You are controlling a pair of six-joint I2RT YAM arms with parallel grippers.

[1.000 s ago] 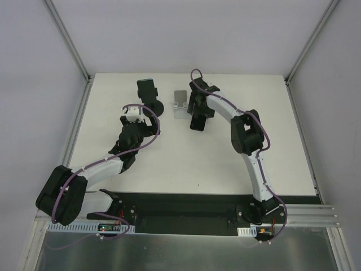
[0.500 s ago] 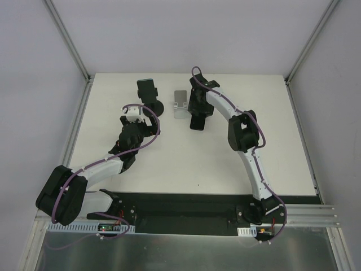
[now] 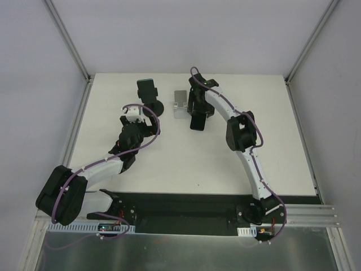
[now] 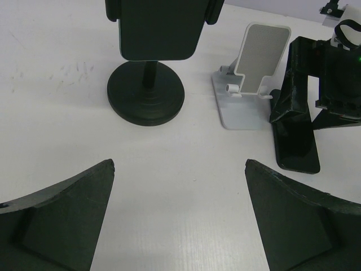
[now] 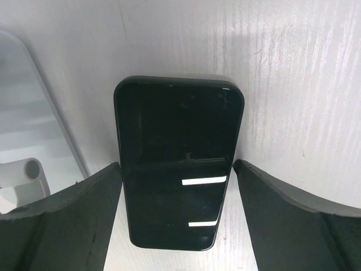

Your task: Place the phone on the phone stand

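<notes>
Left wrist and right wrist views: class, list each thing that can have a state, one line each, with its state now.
phone: lying flat, face up, on the table, not on the stand.
phone stand: upright, back plate tilted, empty.
black holder: upright on its round base.
left gripper: open, empty.
right gripper: open, fingers either side of the phone.

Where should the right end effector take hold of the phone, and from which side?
Probably across its two long edges, about mid-length, coming down from above. The phone lies flat, face up, beside the phone stand, so only those thin edges offer purchase.
</notes>
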